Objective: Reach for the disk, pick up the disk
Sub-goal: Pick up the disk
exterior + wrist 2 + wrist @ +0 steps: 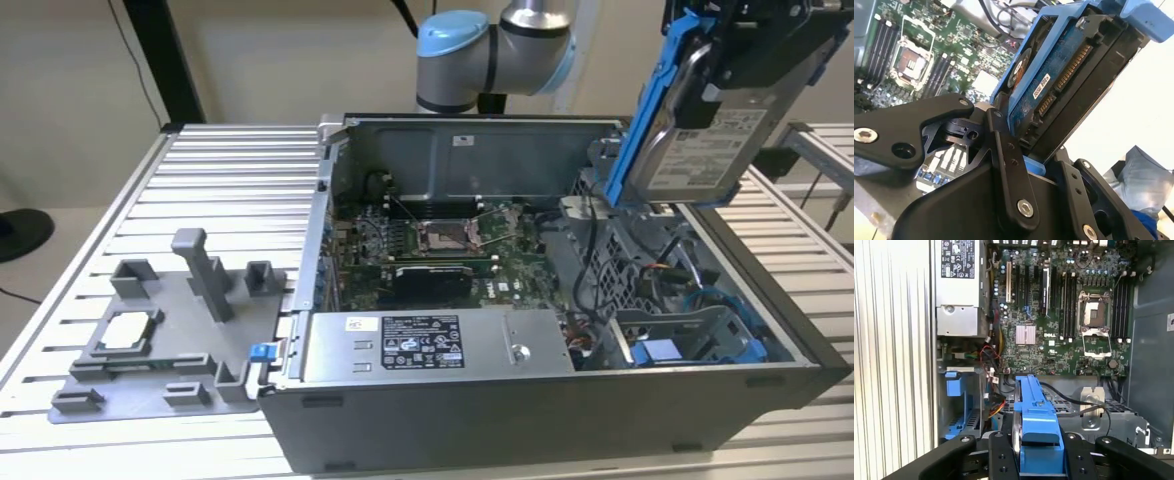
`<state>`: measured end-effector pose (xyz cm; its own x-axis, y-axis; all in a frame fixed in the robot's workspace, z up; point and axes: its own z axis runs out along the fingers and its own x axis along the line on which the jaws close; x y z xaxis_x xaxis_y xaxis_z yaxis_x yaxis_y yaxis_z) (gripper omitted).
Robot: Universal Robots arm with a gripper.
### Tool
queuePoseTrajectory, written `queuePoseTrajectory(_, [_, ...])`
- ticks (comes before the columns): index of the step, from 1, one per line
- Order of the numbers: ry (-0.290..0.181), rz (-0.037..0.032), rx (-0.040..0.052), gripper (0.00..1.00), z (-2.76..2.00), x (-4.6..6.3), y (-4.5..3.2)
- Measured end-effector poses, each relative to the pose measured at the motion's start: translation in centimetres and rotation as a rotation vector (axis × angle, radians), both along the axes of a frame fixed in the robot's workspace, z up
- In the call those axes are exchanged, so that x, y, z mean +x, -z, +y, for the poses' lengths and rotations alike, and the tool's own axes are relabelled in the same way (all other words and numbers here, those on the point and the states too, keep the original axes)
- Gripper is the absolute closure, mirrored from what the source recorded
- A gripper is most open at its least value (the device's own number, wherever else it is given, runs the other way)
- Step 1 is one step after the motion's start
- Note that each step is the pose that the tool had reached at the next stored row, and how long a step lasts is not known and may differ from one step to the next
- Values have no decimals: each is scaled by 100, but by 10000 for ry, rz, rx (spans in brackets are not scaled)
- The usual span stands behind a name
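The disk (697, 135), silver-grey with a white label and a blue carrier frame (650, 105), hangs tilted on edge above the open computer case, at the exterior view's upper right. My black gripper (721, 70) is shut on it from above. In the second wrist view the disk (1064, 75) shows its blue circuit-board side and connector, clamped between my black fingers (1006, 165). In the first wrist view the disk (1035, 415) is seen edge-on, and the gripper (1036, 460) holds it high above the motherboard.
The open computer case (534, 430) sits on a slatted metal table (200, 190). Inside are the motherboard (441, 245), a grey labelled power supply (427, 345) and a blue drive bay (674, 350). A grey fixture (160, 330) holding a white-topped chip (124, 328) stands at the exterior view's left.
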<state>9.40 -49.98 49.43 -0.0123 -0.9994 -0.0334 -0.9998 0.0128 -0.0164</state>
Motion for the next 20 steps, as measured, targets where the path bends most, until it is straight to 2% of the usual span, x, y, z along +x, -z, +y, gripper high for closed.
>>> queuePoseTrajectory(20, [0, 0, 1, 100, -594, 3, 2])
